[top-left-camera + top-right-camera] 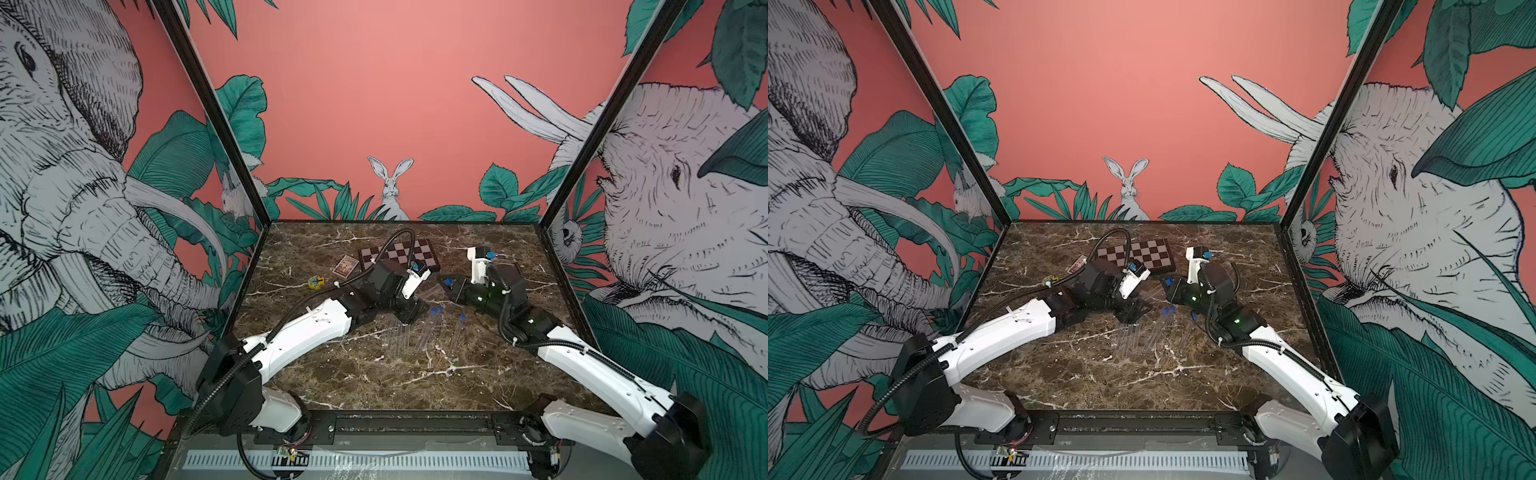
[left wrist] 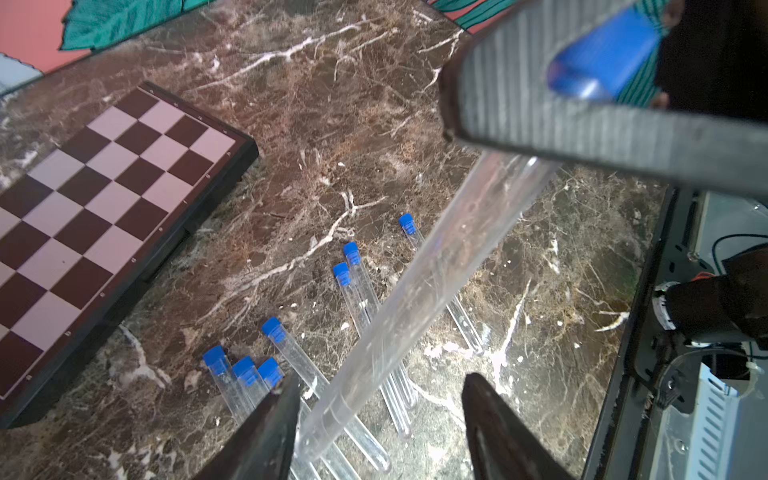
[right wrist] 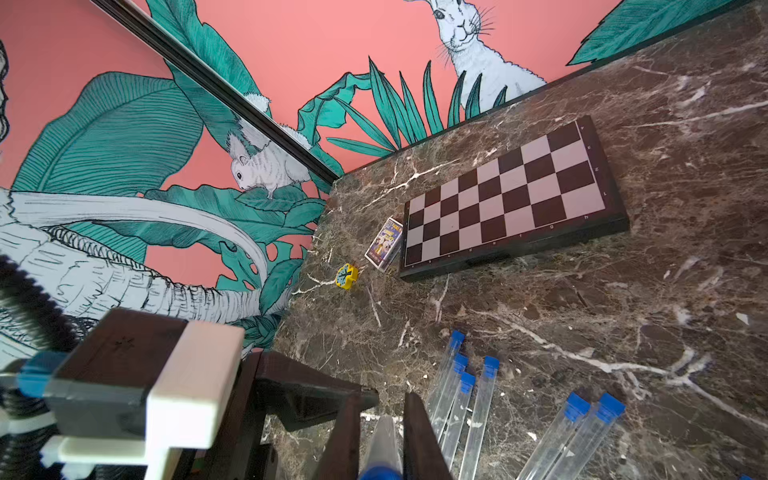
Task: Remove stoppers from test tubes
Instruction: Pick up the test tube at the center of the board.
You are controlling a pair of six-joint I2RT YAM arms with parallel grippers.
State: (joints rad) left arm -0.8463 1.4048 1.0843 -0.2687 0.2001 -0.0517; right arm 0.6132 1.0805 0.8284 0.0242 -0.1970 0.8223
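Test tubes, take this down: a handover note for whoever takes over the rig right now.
Left gripper: open, jaws either side of the held tube, not clamping it.
Right gripper: shut on that tube near its blue stopper, which looks seated.
On the marble table: seven more stoppered tubes, lying flat.
Done: no loose stopper is visible, so apparently none removed.
Left: all eight, starting with the held one.
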